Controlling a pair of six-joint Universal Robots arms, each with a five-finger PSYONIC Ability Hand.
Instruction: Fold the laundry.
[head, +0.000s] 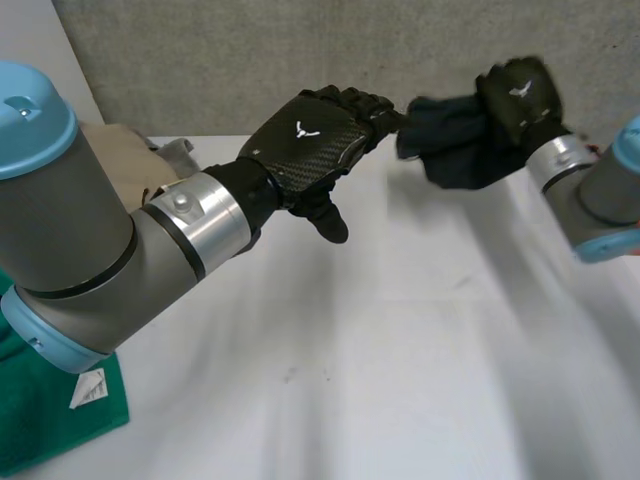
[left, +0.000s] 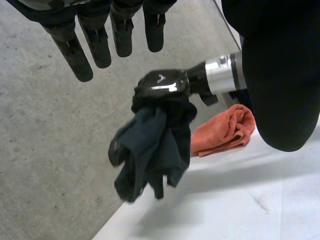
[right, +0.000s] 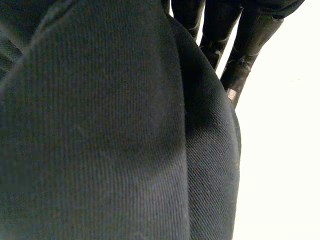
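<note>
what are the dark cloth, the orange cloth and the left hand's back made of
The dark cloth: matte woven fabric with fine diagonal ribs, likely cotton twill. The orange cloth: soft, slightly fuzzy, perhaps terry or microfibre; hard to tell. The left hand: its back is a glossy shell with a checked weave, seemingly carbon fibre.

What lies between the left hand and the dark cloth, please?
The right hand: in the left wrist view, it shows between the left hand and the dark cloth.
</note>
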